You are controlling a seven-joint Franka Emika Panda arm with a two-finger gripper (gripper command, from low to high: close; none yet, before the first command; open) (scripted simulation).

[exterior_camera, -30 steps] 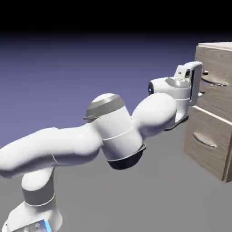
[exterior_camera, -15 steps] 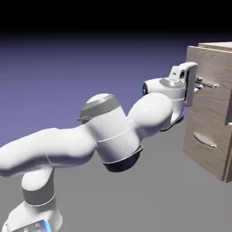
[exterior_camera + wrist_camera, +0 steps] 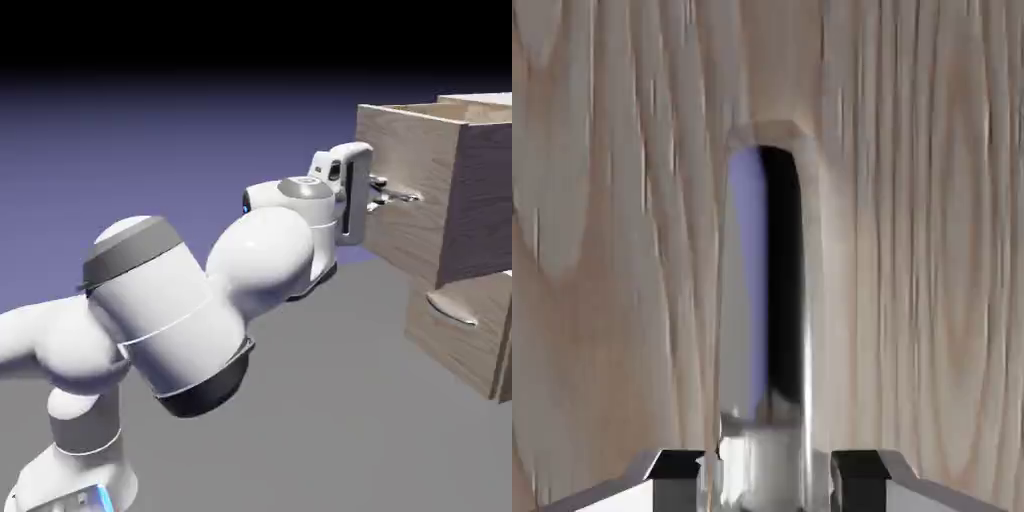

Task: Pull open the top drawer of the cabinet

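One top drawer (image 3: 420,190) juts lengthwise from the cabinet (image 3: 480,330).

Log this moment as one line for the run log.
end effector: shut on handle | top drawer: pulled partway out of cabinet | lower drawer: closed

Behind me the backdrop (image 3: 150,130) is a plain blue-violet, brightest low down and fading through deeper purple into a flat black band across the top of the exterior view. Below it the floor (image 3: 330,420) spreads out as a smooth, even grey surface with no pattern or seams, meeting the violet along a soft slanting line. The light is diffuse and gentle. My hand view shows none of the backdrop or the grey surface directly.
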